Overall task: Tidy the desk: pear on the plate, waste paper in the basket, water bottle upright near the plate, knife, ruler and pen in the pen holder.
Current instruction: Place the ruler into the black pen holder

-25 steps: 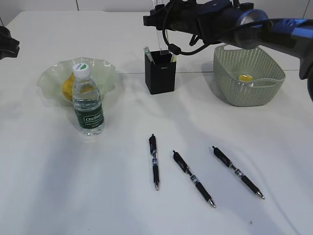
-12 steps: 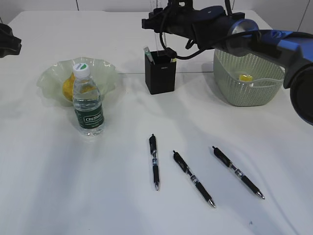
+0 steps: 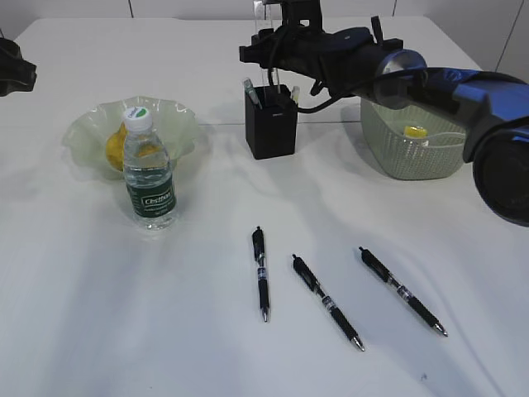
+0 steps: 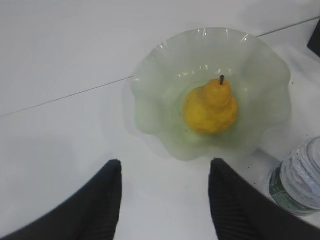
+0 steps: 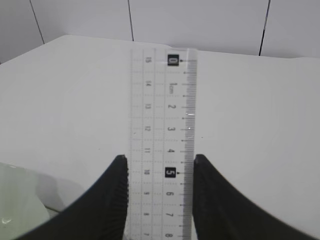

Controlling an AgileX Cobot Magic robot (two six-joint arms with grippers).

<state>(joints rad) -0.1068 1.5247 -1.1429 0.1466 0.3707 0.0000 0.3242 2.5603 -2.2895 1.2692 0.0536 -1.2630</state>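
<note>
The ruler (image 5: 163, 145) is thin, stiff, light and slippery. The right gripper (image 5: 160, 200) pinches its long edges, holding it with its lower end inside the pen holder (image 3: 270, 121). The left gripper (image 4: 162, 200) is spread and empty near the plate (image 4: 265, 65).

Bright, even light is falling from above, washing the white surface (image 3: 124, 331) nearly flat. Soft, faint shadows are spreading around the bottle (image 3: 150, 169) and just in front of the holder (image 3: 270, 120). Small glints are showing on the plate (image 4: 165, 65) rim around the pear (image 4: 210, 107). The left wrist view is looking hazy and soft. The ruler (image 5: 162, 135) is staying readable, though its upper end is fading into the pale background.
</note>
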